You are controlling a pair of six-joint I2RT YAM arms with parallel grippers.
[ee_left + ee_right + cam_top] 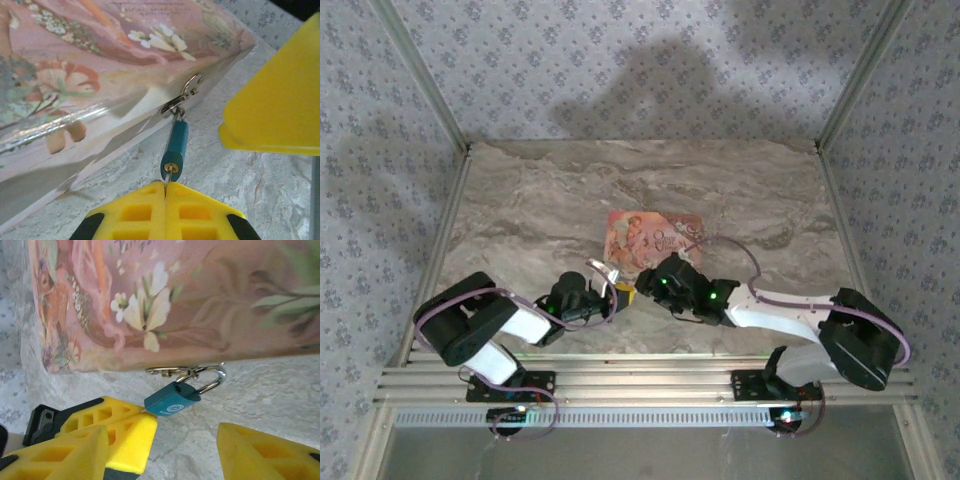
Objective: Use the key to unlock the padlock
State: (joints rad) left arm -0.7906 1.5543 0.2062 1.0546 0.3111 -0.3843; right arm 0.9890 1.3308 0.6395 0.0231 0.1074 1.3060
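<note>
- Pinched tight between the yellow pads of the left claw (165, 186): the thin metal blade of the key (168, 176), jaws fully closed on it.
- Directly ahead of those fingertips, touching the key's tip: the teal padlock (175, 147), keyhole end turned toward the claw, body slanting up and away.
- Off to the right of the left claw, near the padlock but apart from it: the right claw (165, 440), spread open and gripping nothing, with bare marbled table (260, 390) between its two yellow fingers.
- Seen from the right claw: padlock just ahead of the gap and slightly left, lying tilted, with the left claw's fingertips meeting its lower left corner.
- Past the padlock body: the silver shackle (214, 380), hooked through a small metal clasp (167, 371); impossible to tell whether latched or released.
- Farthest from both claws: a pink box (175, 300) printed with white flowers and a fawn, lying flat on the table, clasp on the edge nearest the claws.
</note>
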